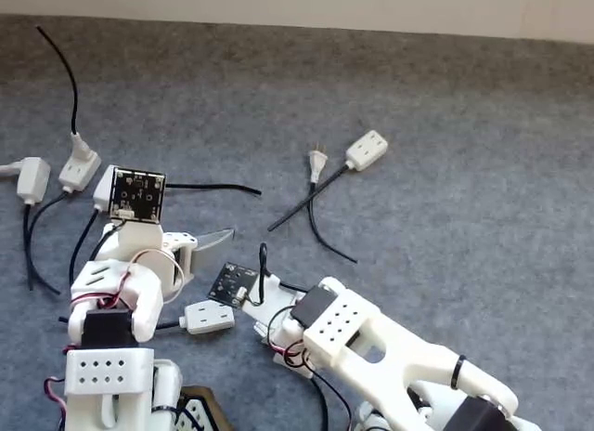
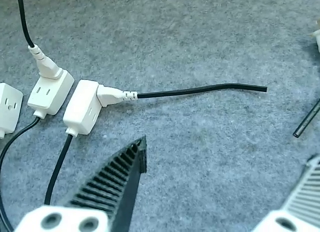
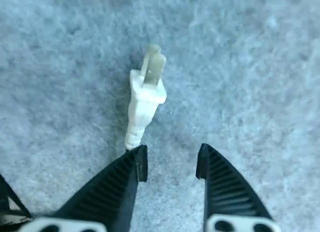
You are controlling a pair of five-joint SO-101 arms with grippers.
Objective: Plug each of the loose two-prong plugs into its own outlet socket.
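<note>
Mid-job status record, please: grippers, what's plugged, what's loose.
left gripper: open, holding nothing
right gripper: open, near plug lying just ahead of it
plugged: first socket, second socket, third socket, side by side
loose: far plug, apart from far socket
spare socket: lying free, ungripped

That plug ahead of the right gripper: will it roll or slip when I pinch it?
The plug looks small and light, so it should lift easily. Lying flat on fuzzy carpet, it probably won't roll or slide. Its thin prongs might bend; grip the body.
</note>
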